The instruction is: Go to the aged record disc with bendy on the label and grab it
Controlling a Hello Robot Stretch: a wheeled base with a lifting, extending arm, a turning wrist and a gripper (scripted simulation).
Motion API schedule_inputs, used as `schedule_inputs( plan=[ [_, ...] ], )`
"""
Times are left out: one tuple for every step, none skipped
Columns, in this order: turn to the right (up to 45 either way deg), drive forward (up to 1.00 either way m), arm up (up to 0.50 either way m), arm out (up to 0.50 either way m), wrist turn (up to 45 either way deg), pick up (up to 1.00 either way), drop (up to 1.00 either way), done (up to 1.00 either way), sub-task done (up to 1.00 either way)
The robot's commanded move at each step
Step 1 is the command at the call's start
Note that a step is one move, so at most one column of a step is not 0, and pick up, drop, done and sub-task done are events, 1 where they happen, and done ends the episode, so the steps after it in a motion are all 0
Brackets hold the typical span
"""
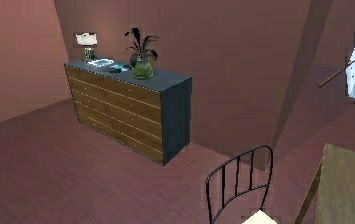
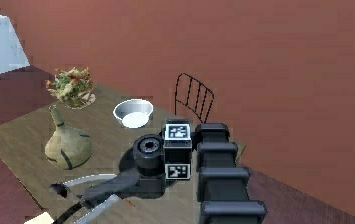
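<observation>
We're in the search leg of this job, as we judge it, with nothing surely grabbed yet. Starting at the forward view's left, there's a lamp on the dresser, then some flat pale-blue things lying beside it, then a dark-leaved plant in a green vase. Where is the record disc? We cannot say for sure. Those flat things are too small to read, though they're our best guess, lying on the dresser top between lamp and plant. Moving right, we get a chair in the foreground and a worktop corner at the bottom right edge. Over to the arm side view, left to right again: a bowl of dried foliage, a tan long-necked vase and a white bowl, all standing on the worktop. Then comes the claw, seen against that surface at the end of the arm, fingers pointing toward the view's left. Wide or narrow, we cannot tell, nor whether it holds anything, with small things lying at its far end. Next call, in our view: turn, drive to the dresser, bring it onto the arm's side, and check those flat things up close before reaching.
</observation>
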Motion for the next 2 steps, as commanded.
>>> schedule_inputs(
  plan=[
    [0.0,0.0,0.0,0.0,45.0,0.0,0.0,0.0,0.0],
    [0.0,0.0,0.0,0.0,33.0,0.0,0.0,0.0,0.0]
  ],
)
